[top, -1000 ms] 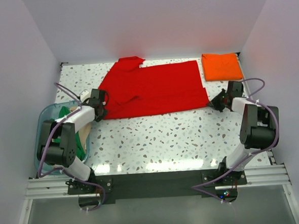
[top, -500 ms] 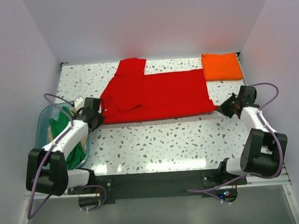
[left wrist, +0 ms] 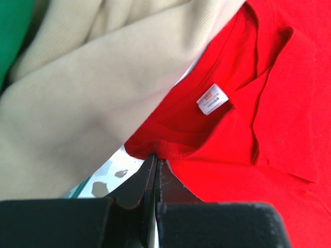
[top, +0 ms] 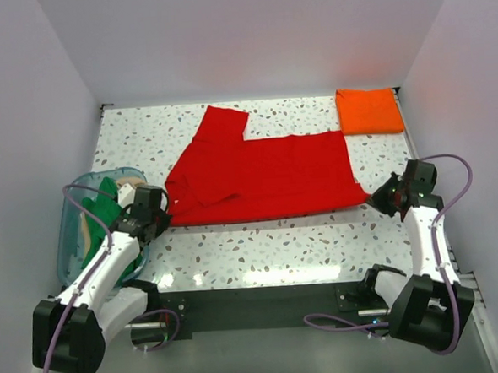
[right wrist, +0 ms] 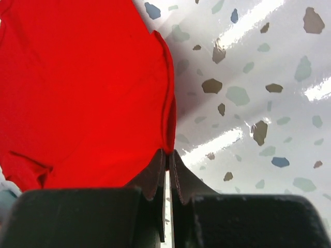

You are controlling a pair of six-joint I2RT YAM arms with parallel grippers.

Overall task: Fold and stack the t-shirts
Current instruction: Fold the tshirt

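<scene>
Red t-shirt [top: 265,173], its near edge held up off the desk [top: 269,244] between left jaws clenched on its collar edge and right jaws clenched on its hem corner, has slid nearer the arm bases, apparently readied for folding; orange t-shirt [top: 369,111] lies beyond the right jaws.

From where I stand both arms look alike: the left arm [top: 102,267], lower left of the overhead view, and the right arm [top: 423,235], lower right, have glossy white links between chunky black joint housings. A thin purple cable [top: 74,197] loops off each one. They share a black mounting plate [top: 256,303]. Up close, the fingers [left wrist: 135,188] are matte black wedges tapering to thin tips.
</scene>
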